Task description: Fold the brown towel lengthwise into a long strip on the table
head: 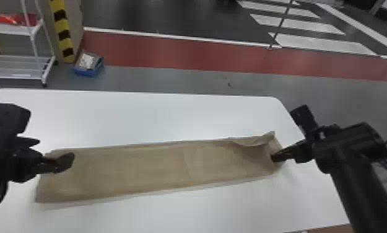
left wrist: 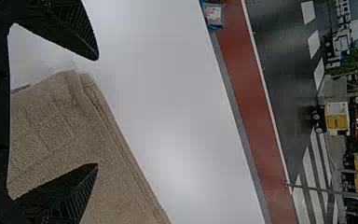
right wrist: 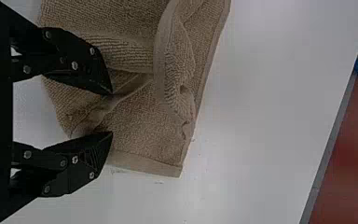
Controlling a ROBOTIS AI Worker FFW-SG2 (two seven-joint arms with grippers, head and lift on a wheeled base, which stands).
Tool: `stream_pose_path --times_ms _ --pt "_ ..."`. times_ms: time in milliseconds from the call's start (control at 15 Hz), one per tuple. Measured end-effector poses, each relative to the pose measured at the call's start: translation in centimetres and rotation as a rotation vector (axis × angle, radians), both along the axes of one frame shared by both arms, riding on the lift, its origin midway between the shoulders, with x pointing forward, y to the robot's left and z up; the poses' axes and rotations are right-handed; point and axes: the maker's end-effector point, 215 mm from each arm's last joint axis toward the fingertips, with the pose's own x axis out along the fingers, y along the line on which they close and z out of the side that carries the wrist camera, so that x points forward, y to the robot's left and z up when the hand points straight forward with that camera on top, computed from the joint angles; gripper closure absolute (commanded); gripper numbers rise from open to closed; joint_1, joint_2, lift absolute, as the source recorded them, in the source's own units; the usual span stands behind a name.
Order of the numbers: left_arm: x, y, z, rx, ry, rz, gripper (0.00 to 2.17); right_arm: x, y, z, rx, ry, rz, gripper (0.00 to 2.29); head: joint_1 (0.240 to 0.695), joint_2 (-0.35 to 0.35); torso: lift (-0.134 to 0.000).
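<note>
The brown towel (head: pixel 158 169), apparently doubled into a long strip, is lying from the lower left to right of centre in the head view; its far edge is running nearly straight, while a loose flap (head: pixel 251 141) is curling near the right-hand end. The looped terry cloth is probably behaving as a light, limp and sturdy load, clinging to itself rather than slipping, and sagging wherever support is lacking. The best holds are likely presenting themselves at the corners and along the flat hem (right wrist: pixel 144 164), where a shallow pinch through the intended layers would be limiting bunching. The right gripper (right wrist: pixel 112 114) is standing at the rumpled end, its fingers apart, with a raised crease (right wrist: pixel 99 111) running between them. The left gripper (left wrist: pixel 97 112) is hanging at the opposite end, its fingers spread, one over the cloth and one over bare tabletop. The white table (head: pixel 171 114) is supporting the strip; beyond, a blue bin (head: pixel 89 72) is resting on the floor, upper left.
</note>
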Motion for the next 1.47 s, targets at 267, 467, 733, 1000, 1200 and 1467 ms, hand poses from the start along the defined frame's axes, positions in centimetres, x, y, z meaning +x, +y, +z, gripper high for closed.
stream_pose_path --times_ms 267,467,733,1000,1200,1467 --pt "0.0 0.0 0.0 0.0 -0.002 -0.001 0.07 -0.2 -0.6 0.6 0.02 -0.012 -0.01 1.01 0.695 -0.25 -0.092" --pt "0.0 0.0 0.0 0.0 -0.003 -0.003 0.07 -0.8 -1.8 1.0 0.027 -0.024 -0.029 1.03 0.695 -0.259 -0.092" --pt "0.0 0.1 0.0 0.001 -0.004 -0.001 0.07 -2.6 -4.5 3.3 0.071 -0.119 -0.089 1.03 0.695 -0.29 -0.092" --pt "0.0 0.1 -0.2 0.005 -0.01 -0.003 0.07 -6.7 -7.6 3.7 0.058 -0.179 -0.126 0.5 0.695 -0.336 -0.092" --pt "0.1 -0.1 -0.1 0.005 -0.014 -0.004 0.07 -7.9 -8.1 3.3 0.036 -0.198 -0.11 0.26 0.695 -0.348 -0.092" --pt "0.2 0.3 0.4 -0.001 -0.044 0.003 0.07 -7.4 -7.5 5.3 0.055 -0.293 -0.11 0.23 0.695 -0.34 -0.092"
